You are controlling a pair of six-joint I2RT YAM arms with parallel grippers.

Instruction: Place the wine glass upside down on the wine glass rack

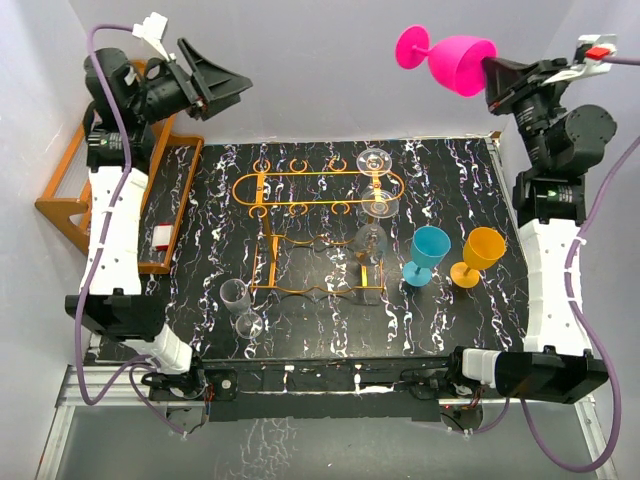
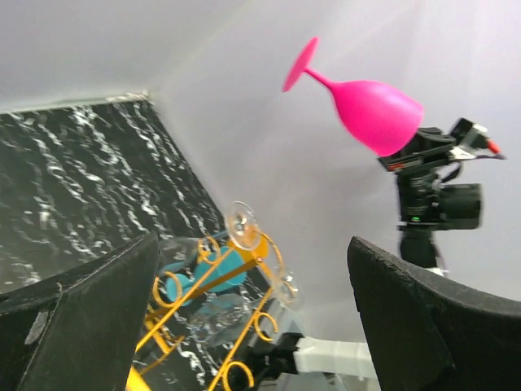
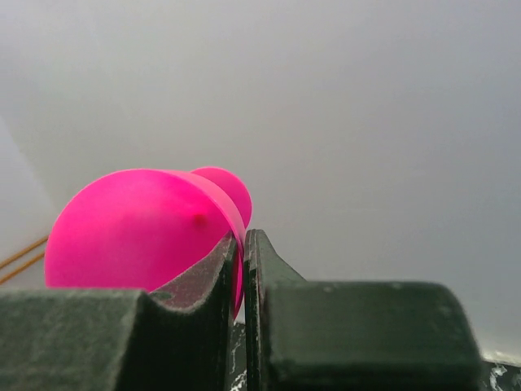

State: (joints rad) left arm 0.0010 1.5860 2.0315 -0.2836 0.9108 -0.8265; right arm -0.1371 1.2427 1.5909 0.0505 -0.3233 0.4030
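My right gripper (image 1: 492, 72) is shut on the rim of a pink wine glass (image 1: 452, 57), held high at the back right, lying sideways with its foot to the left. The glass fills the right wrist view (image 3: 138, 236), its rim pinched between the fingers, and shows in the left wrist view (image 2: 370, 110). The wine glass rack (image 1: 318, 190), thin orange-gold wire with small loops, stands mid-table; it also shows in the left wrist view (image 2: 212, 293). Two clear glasses (image 1: 378, 185) hang upside down at its right end. My left gripper (image 1: 235, 85) is open and empty, raised at the back left.
A blue glass (image 1: 428, 255) and an orange glass (image 1: 478, 255) stand upright right of the wire rack. A clear glass (image 1: 240, 308) stands upright at the front left. An orange slatted wooden rack (image 1: 85, 200) stands at the left edge under my left arm.
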